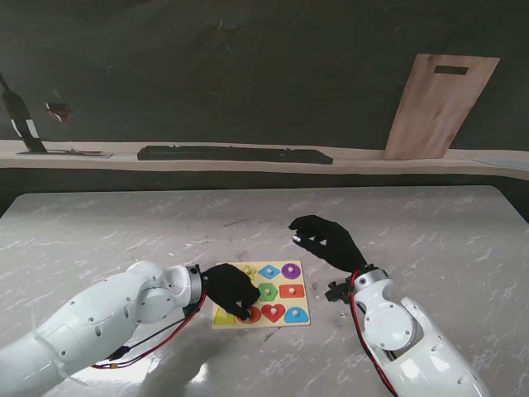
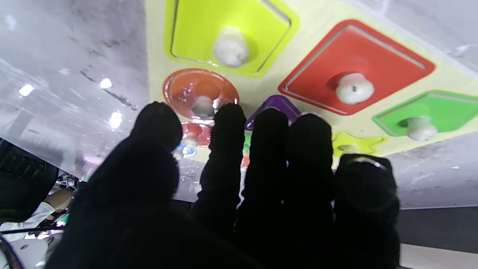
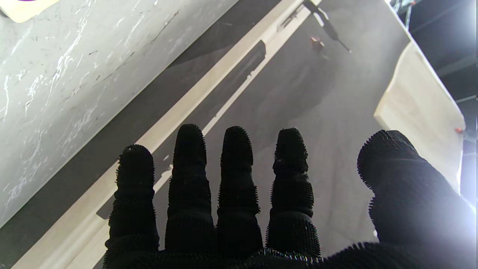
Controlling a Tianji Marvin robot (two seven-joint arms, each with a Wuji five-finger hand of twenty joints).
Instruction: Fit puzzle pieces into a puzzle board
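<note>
The pale yellow puzzle board (image 1: 281,303) lies near me at the table's middle, with coloured knobbed pieces seated in it. My black-gloved left hand (image 1: 230,288) hovers over its left side, fingers curled down onto the orange circle piece (image 1: 252,315). In the left wrist view the thumb (image 2: 157,123) and index fingertip (image 2: 228,119) flank the orange circle's (image 2: 198,89) white knob, with a gap at the thumb. Beside the circle sit a yellow piece (image 2: 229,37) and a red square (image 2: 354,67). My right hand (image 1: 326,240) hangs open beyond the board's far right corner, holding nothing.
A wooden cutting board (image 1: 438,106) leans on the back wall at the far right. A long black bar (image 1: 235,154) lies on the pale shelf behind the marble table (image 1: 124,231). A dark stand (image 1: 25,124) is at the far left.
</note>
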